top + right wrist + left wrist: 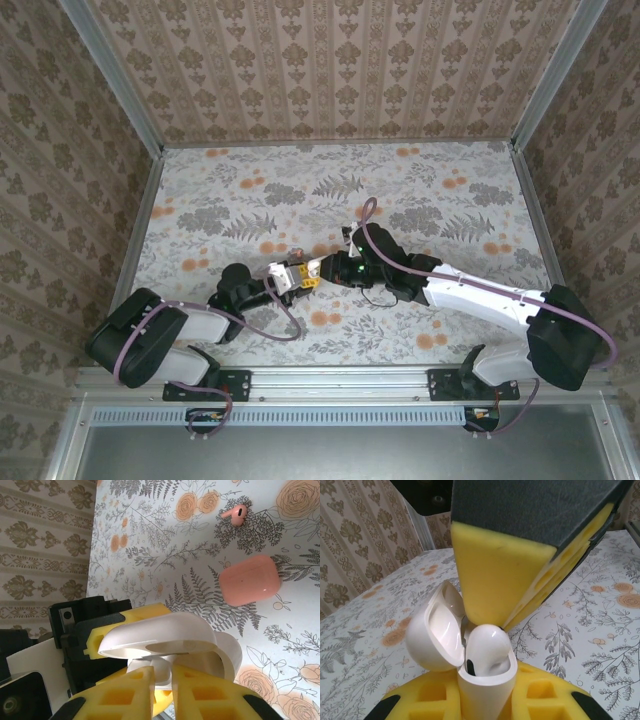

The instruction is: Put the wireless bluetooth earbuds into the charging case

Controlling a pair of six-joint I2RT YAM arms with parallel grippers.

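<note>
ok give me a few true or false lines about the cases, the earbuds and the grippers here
1. The white case clamped in the left gripper has its lid open. True.
2. That white case is empty. False: a white earbud sits in it.
3. The coral case lies open on the table. False: it lies shut.
4. A pink earbud lies on the table, apart from the coral case. True.
5. The right gripper has its fingers spread wide. False: they are nearly together, with their tips at the white earbud.
</note>
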